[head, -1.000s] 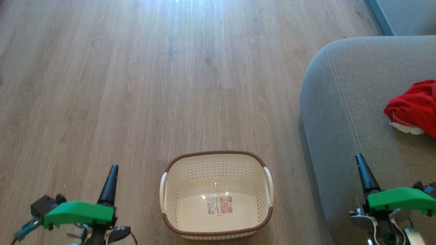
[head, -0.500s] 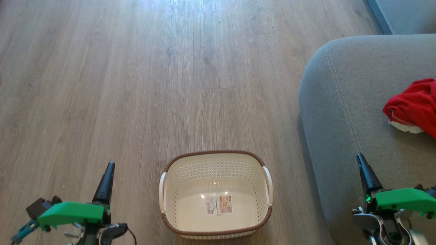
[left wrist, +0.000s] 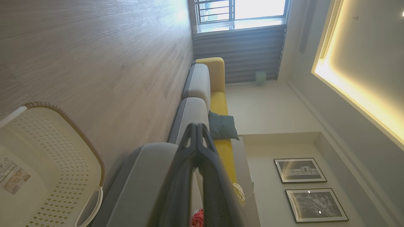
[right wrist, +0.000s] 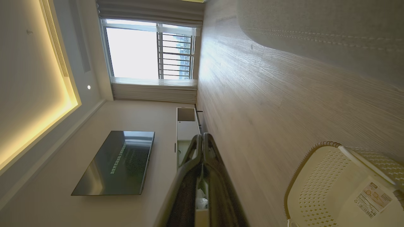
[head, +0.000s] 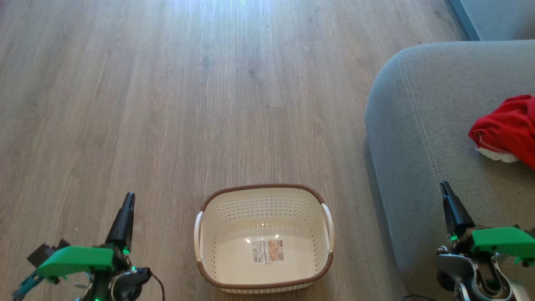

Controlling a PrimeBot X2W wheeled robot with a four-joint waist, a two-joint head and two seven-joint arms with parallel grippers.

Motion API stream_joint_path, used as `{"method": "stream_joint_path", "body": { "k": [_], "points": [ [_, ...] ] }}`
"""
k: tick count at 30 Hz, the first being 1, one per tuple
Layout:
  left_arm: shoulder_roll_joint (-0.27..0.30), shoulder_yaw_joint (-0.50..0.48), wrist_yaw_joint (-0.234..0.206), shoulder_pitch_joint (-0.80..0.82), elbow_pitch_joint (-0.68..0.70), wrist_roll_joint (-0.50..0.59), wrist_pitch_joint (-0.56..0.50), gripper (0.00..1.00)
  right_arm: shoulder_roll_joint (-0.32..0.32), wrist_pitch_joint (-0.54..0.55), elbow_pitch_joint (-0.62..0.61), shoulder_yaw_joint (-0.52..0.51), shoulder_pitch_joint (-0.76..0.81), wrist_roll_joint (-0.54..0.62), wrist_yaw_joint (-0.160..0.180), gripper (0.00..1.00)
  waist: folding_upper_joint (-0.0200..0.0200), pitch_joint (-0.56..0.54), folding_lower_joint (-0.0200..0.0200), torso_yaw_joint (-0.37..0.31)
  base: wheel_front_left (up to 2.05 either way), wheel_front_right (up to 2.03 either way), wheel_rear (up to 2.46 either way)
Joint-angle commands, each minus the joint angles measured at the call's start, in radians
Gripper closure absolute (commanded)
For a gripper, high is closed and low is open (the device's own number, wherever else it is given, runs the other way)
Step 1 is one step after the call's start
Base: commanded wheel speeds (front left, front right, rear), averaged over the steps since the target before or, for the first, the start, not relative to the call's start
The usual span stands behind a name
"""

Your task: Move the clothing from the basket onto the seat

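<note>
The cream basket with a brown braided rim stands on the floor at the bottom centre, holding nothing but its paper label. Red clothing with a bit of white lies bunched on the grey seat at the right edge. My left gripper is shut and empty, left of the basket. My right gripper is shut and empty, over the seat's front part. The left wrist view has the basket, the seat, a scrap of red clothing and the shut gripper. The right wrist view has the basket and the shut gripper.
Wood-look floor stretches ahead and to the left. A grey-blue edge sits at the top right. The left wrist view shows more sofa sections in grey and yellow with a teal cushion. A wall television and cabinet appear in the right wrist view.
Both grippers stay shut. The left one has shifted slightly left and higher in view; the right one slightly right. The whole picture has drifted a little, so the camera moved too.
</note>
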State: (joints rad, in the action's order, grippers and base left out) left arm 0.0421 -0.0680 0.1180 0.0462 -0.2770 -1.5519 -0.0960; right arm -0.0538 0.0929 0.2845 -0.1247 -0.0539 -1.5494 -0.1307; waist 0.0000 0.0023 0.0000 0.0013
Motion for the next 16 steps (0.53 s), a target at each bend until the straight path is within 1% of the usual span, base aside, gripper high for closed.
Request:
{"method": "stream_joint_path", "body": {
  "k": [1,4,16],
  "points": [
    [0.008,-0.04,0.009,0.059,0.031,-0.028,-0.009,1.0,0.002,0.013,-0.039,0.013,-0.052,-0.029,0.0,1.0,0.0,0.0,0.0,0.0,0.0,0.0,0.0],
    [0.008,-0.046,0.013,0.062,0.031,-0.057,-0.017,1.0,0.004,0.021,-0.04,0.01,-0.054,-0.058,0.0,1.0,0.0,0.001,0.0,-0.001,0.0,0.0,0.0],
    [0.008,-0.046,0.013,0.062,0.032,-0.057,-0.017,1.0,0.004,0.021,-0.04,0.01,-0.054,-0.059,0.0,1.0,0.0,0.001,0.0,-0.001,0.0,0.0,0.0]
  ]
}}
